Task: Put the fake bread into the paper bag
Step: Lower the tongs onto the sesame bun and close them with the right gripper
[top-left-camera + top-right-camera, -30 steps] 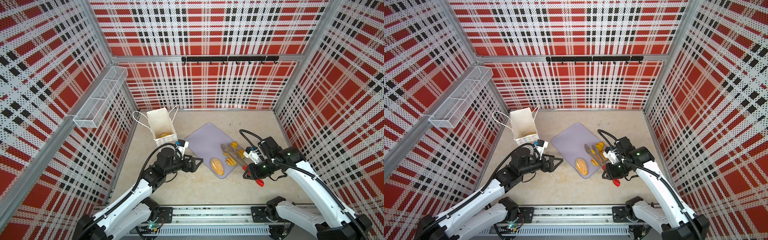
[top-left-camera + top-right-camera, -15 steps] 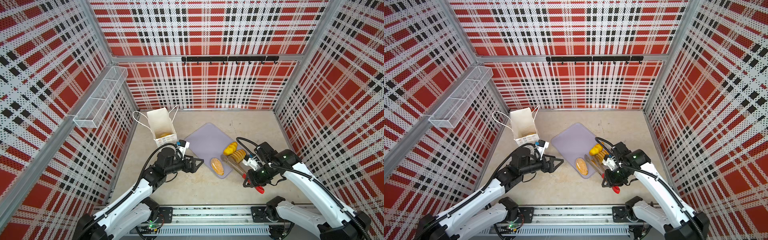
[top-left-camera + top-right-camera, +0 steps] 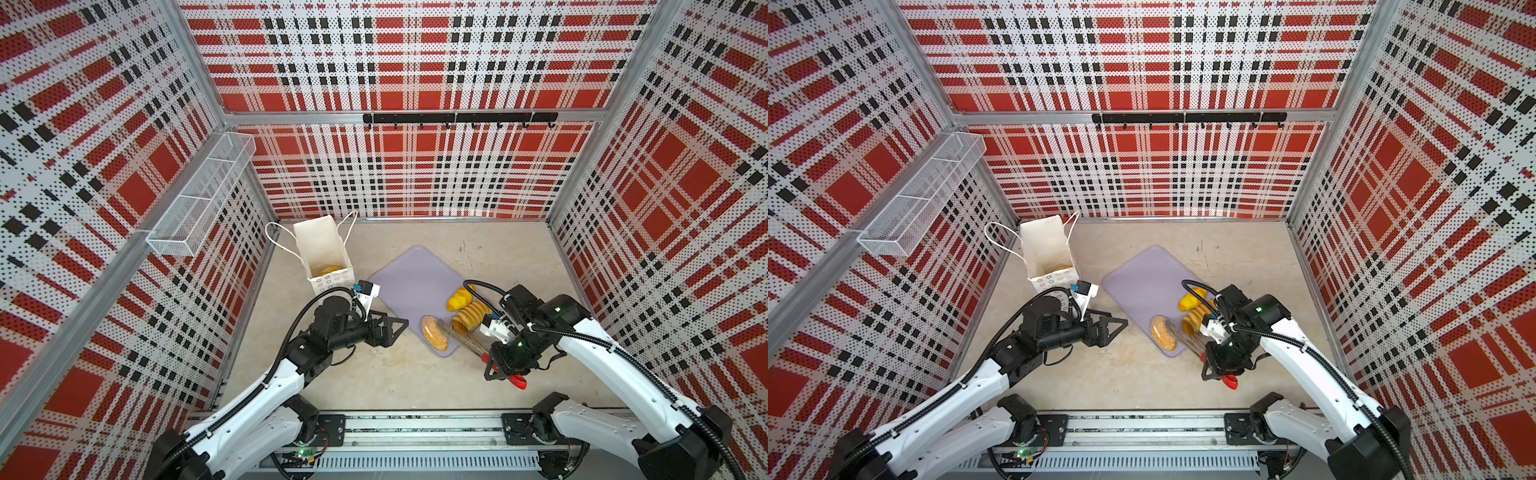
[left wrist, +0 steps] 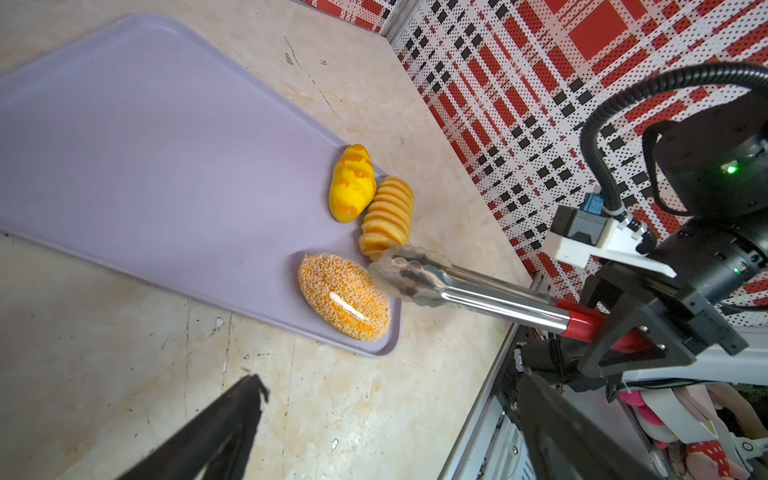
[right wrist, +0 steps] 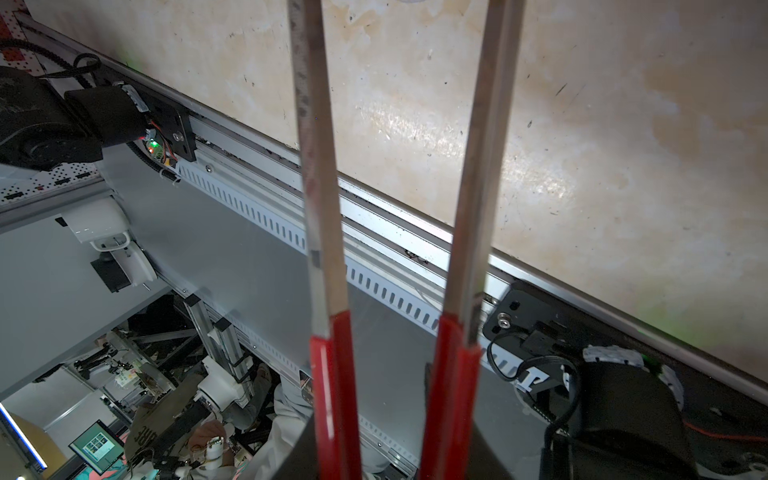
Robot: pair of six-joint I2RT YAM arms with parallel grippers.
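Fake bread (image 4: 345,297) stays on tray (image 4: 166,145) (tongs (image 4: 478,293) have drawn back).

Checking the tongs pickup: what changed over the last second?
The right gripper, shut on the tongs, drew them back toward the front rail, mostly uncovering the ridged loaf and yellow bun. The open left gripper, seeded bun and paper bag stayed put.

Your beige table (image 3: 498,243) carries two things directly: the paper bag (image 3: 318,245) stands upright at ten o'clock, and a lilac tray (image 3: 409,276) lies flat near the centre, apart from the bag.
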